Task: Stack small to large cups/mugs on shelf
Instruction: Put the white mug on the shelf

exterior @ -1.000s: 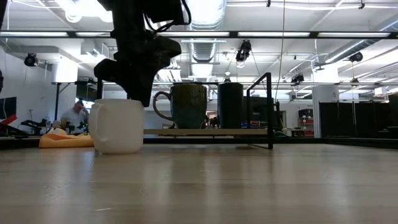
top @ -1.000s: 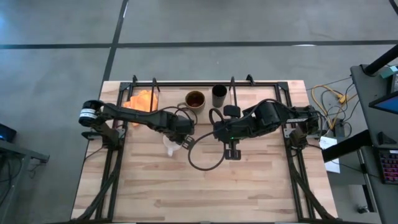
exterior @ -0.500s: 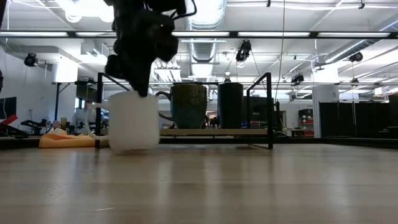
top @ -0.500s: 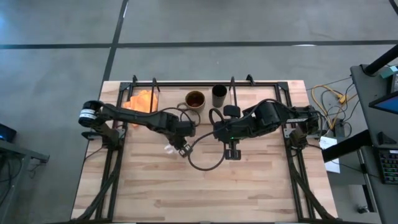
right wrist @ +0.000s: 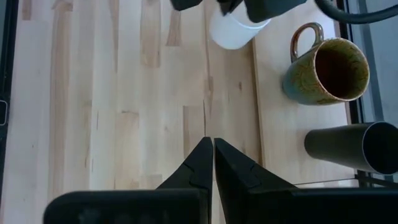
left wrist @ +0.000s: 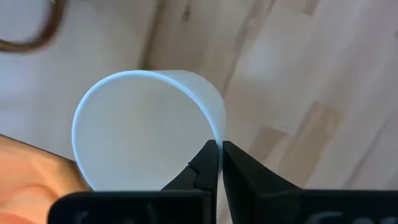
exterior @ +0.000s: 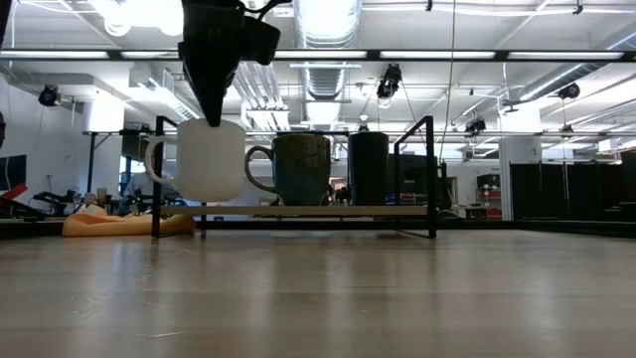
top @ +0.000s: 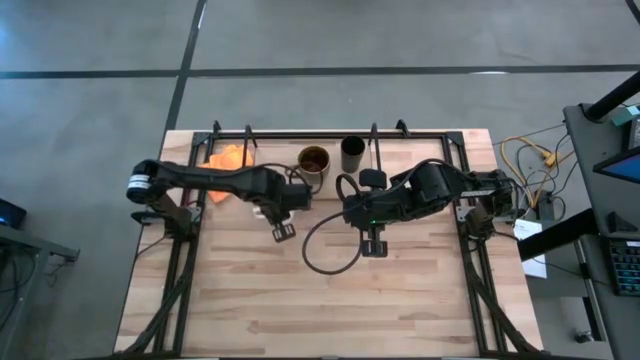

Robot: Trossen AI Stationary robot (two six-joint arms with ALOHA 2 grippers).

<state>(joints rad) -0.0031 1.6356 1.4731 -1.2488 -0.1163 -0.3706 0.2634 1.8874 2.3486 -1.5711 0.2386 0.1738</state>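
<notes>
The left gripper (left wrist: 219, 163) is pinched shut on the rim of the white mug (exterior: 210, 159), one finger inside and one outside its wall. In the low view the mug hangs upright beneath the gripper, its base clear of the table (exterior: 328, 298) and level with the shelf (exterior: 328, 211), just beside the brown mug (exterior: 302, 168). From above, the arm hides most of the white mug.

The white mug is smooth and plain, a straight cylinder with a rounded base and a loop handle on the side away from the brown mug. The brown mug (right wrist: 326, 73) has a mottled olive-brown glaze, a dark inside and a curved handle facing the white mug. The black cup (right wrist: 356, 147) is a tall, matte, handleless cylinder. Both stand side by side on the shelf, a pale wooden board framed by thin black rods.

The right gripper (right wrist: 213, 158) hovers over the middle of the table, fingers closed together and holding nothing.

An orange cloth (top: 229, 157) lies crumpled at the shelf's left end. The table is made of light wooden planks with visible grain. Around it is grey concrete floor; behind it, a large workshop with ceiling ducts and strip lights.
</notes>
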